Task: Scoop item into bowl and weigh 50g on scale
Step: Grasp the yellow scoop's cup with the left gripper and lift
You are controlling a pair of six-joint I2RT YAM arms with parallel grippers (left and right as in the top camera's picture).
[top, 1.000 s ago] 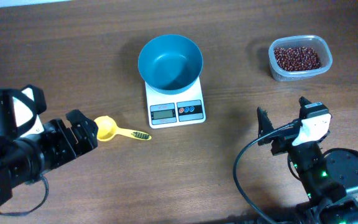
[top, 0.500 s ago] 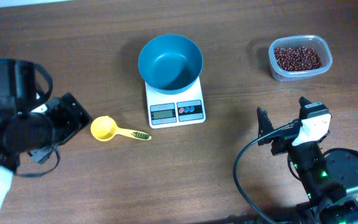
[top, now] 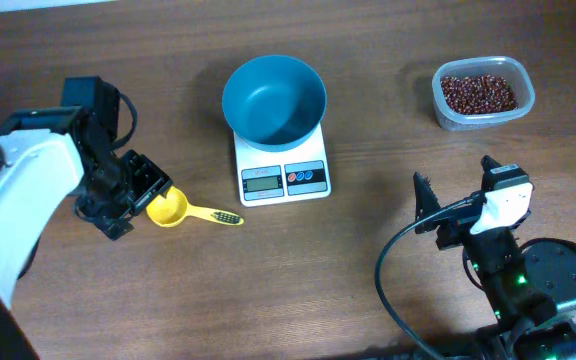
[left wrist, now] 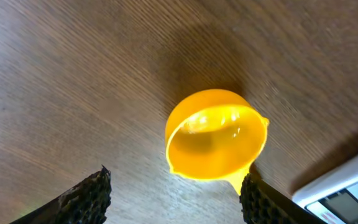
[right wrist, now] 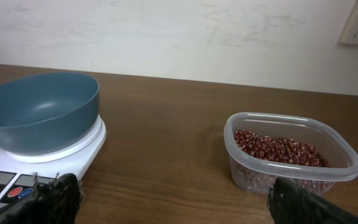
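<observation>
Hovering low over the wooden counter (top: 368,260), the left pincer (left wrist: 176,180) has its two dark ribbed fingers (left wrist: 89,196) set apart on either side of the cup of a single yellow plastic scoop (top: 168,208). The jaws are at a middling width and are not clamped on the scoop. Whether the finger nearest the scoop's small pouring lip touches it cannot be told. The scoop lies open side up, empty, its one handle pointing toward the right arm's side. Just beyond it stands one white digital scale (top: 281,165) with one grey display and three round buttons, one red and two blue. One deep blue bowl (top: 273,98) sits on the scale's platform, overhanging it, and holds nothing. Well apart, toward the far right corner, stands one clear rounded-rectangular tub (top: 483,93), and all the red-brown beans (top: 478,92) lie inside it, too many to count. The right pincer (right wrist: 173,186) rests near the front edge with its two fingers spread wide, gripping nothing and facing the tub and the scale.
</observation>
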